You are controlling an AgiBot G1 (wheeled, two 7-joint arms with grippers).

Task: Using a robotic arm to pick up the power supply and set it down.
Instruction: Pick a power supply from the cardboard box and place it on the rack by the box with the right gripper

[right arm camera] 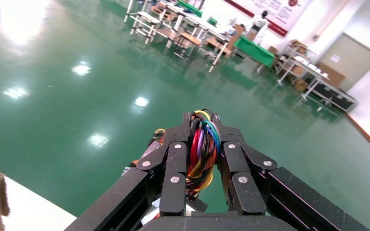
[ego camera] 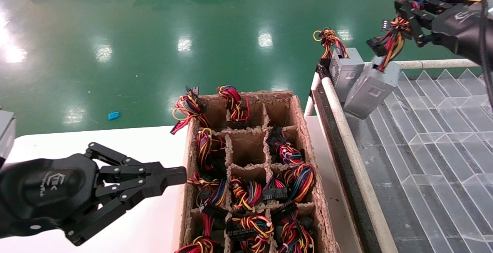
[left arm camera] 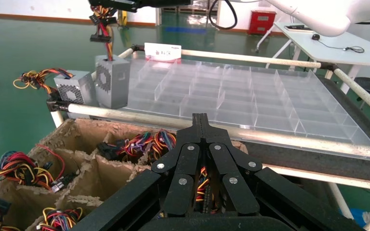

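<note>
The right gripper (ego camera: 404, 14) is clamped on the wire bundle (ego camera: 393, 43) of a grey power supply (ego camera: 370, 90), which hangs tilted from those wires over the far left corner of the clear divider tray (ego camera: 443, 137); whether its lower edge touches the tray cannot be told. Seen from the right wrist, red, yellow, green and purple strands (right arm camera: 203, 149) are pinched between the black fingers (right arm camera: 173, 168). A second power supply (ego camera: 345, 72) stands just beside it at the tray's corner, against the white rail (ego camera: 346, 129) (its own wires curl above). The left gripper (ego camera: 177, 176), fingers together and holding nothing, hovers over the white bench (ego camera: 134, 141) at the near left edge of the pulp carton (ego camera: 304, 129), whose cells hold more wire bundles.
</note>
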